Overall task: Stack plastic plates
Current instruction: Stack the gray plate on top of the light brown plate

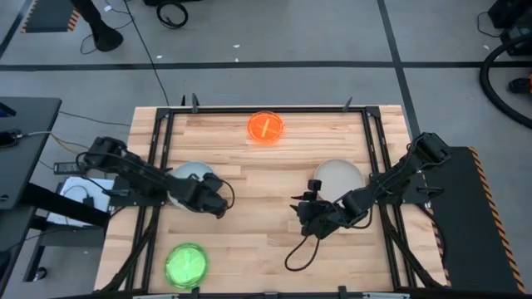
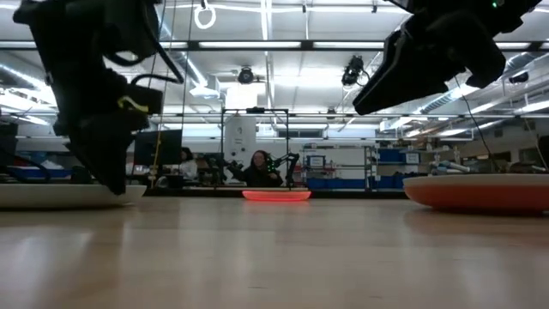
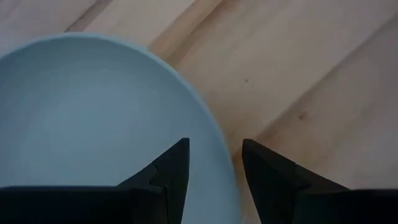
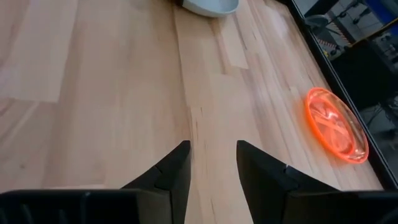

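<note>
Straddling pale blue plate (image 3: 93, 118) rim, left hand (image 3: 214, 163)

One camera hangs high and looks straight down on the whole table (image 1: 274, 241). One sits low at the table top and looks flat across the wood into the room behind. Each arm has a camera on its wrist, looking out past its own fingers. The orange plate (image 1: 266, 127) at the far edge shows in the high, low (image 2: 276, 195) and right wrist (image 4: 336, 124) views.
</note>
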